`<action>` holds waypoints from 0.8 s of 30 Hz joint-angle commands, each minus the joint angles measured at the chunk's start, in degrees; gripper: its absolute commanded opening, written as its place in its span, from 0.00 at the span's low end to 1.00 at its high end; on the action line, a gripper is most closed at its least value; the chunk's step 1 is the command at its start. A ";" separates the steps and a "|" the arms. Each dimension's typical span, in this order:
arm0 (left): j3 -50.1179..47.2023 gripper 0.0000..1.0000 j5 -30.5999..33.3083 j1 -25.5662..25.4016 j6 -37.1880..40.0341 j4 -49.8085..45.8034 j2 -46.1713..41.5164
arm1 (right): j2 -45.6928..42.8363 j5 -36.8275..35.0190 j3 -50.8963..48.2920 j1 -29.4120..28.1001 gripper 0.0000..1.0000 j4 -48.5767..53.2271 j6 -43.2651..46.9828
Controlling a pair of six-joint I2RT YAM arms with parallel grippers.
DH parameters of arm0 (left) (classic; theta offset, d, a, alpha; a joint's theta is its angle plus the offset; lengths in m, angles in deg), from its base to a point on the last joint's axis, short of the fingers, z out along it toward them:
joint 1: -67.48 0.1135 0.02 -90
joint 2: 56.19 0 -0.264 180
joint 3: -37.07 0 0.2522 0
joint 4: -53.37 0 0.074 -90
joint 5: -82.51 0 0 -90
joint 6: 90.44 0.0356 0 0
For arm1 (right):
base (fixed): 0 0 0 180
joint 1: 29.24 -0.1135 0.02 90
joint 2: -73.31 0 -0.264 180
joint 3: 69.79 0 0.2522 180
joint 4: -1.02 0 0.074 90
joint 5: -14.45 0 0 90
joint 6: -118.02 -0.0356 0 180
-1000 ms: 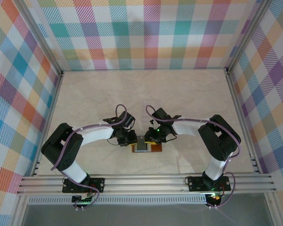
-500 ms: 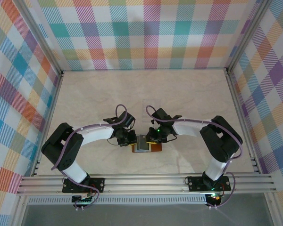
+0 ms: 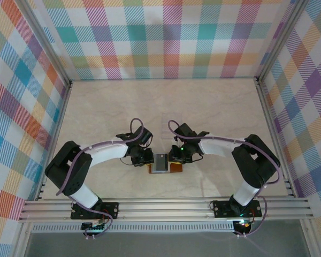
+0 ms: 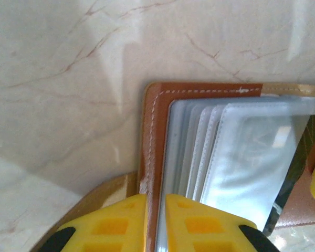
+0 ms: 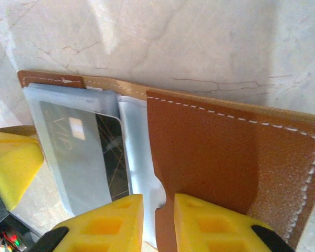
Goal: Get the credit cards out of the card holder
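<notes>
Right jaws farther right; left pair tight on card holder (image 5: 215, 157)

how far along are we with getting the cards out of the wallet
Done: the card holder lies opened on the table. In hand: the left gripper pinches its left cover edge, and the right gripper is part open over the brown inner flap's edge, with the clear sleeves bare. Left: a credit card sits fully inside its sleeve, and none looks pulled out yet.
</notes>
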 commanded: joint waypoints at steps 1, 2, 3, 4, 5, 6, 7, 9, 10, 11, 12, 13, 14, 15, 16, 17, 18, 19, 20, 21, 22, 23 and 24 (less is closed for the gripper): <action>2.72 0.17 0.43 -0.37 0.56 -3.59 -3.35 | -1.64 1.53 -0.99 0.26 0.24 -1.04 -0.38; 2.98 0.17 -0.35 -0.45 0.43 -3.32 -3.58 | -1.53 1.82 -1.17 0.34 0.24 -1.34 -0.44; 3.26 0.17 -0.75 -0.53 0.23 -3.05 -3.50 | -1.44 2.39 -1.34 0.58 0.24 -1.77 -0.57; 3.47 0.17 -1.47 -0.80 0.07 -2.58 -3.27 | -1.34 3.22 -1.61 0.71 0.25 -2.74 -0.77; 3.69 0.17 -1.97 -1.04 -0.10 -2.08 -2.81 | -1.16 4.21 -2.03 1.00 0.25 -3.93 -0.97; 3.80 0.17 -2.54 -1.24 -0.21 -1.55 -2.28 | -0.91 5.12 -2.29 1.25 0.25 -4.83 -1.14; 3.96 0.16 -3.13 -1.35 -0.42 -0.85 -1.53 | -0.65 5.96 -2.42 1.35 0.25 -5.65 -1.16; 3.96 0.16 -4.11 -1.77 -0.73 0.52 -0.33 | -0.20 7.19 -2.75 1.48 0.25 -6.92 -1.33; 3.96 0.15 -4.30 -1.83 -0.79 0.93 0.42 | 0.03 7.93 -2.98 1.72 0.25 -7.88 -1.44; 3.96 0.15 -4.39 -1.91 -0.79 1.32 1.06 | 0.24 8.35 -3.23 1.82 0.25 -8.62 -1.58; 3.83 0.15 -4.45 -1.95 -0.82 1.62 1.60 | 0.35 8.54 -3.49 1.99 0.25 -9.14 -1.75; 3.68 0.14 -4.52 -1.94 -0.89 1.96 2.11 | 0.79 8.87 -3.80 2.17 0.25 -9.86 -1.82; 3.61 0.14 -4.71 -1.95 -0.70 2.17 2.73 | 1.17 9.55 -4.16 2.43 0.25 -10.78 -1.99; 3.49 0.14 -4.65 -1.93 -0.43 2.07 3.17 | 1.49 10.39 -4.52 2.68 0.25 -11.64 -2.15; 3.36 0.14 -4.14 -1.92 -0.25 1.49 3.61 | 1.85 11.11 -4.91 2.87 0.25 -12.88 -2.45; 3.16 0.13 -3.53 -1.92 0.04 0.97 4.06 | 2.23 11.85 -5.29 3.11 0.26 -14.01 -2.69; 2.81 0.13 -3.21 -1.93 0.24 0.79 4.35 | 2.56 12.39 -5.38 3.24 0.26 -14.49 -2.74; 2.56 0.13 -2.95 -1.91 0.48 0.49 4.65 | 2.80 12.68 -5.41 3.47 0.26 -14.63 -2.73; 2.36 0.13 -2.59 -1.92 0.71 0.04 5.12 | 3.02 12.60 -5.50 3.43 0.26 -14.68 -2.70; 2.31 0.13 -2.40 -1.89 0.86 -0.31 5.53 | 3.04 12.65 -5.75 3.53 0.25 -15.16 -2.74; 2.23 0.12 -2.30 -1.94 0.98 -0.52 5.84 | 2.98 12.92 -6.06 3.58 0.24 -15.69 -2.86; 2.09 0.12 -2.23 -1.89 1.11 -0.62 6.06 | 3.07 13.37 -6.34 3.69 0.24 -16.36 -3.00; 2.04 0.12 -2.17 -1.92 1.10 -0.63 6.20 | 3.14 13.96 -6.81 3.79 0.23 -17.36 -3.18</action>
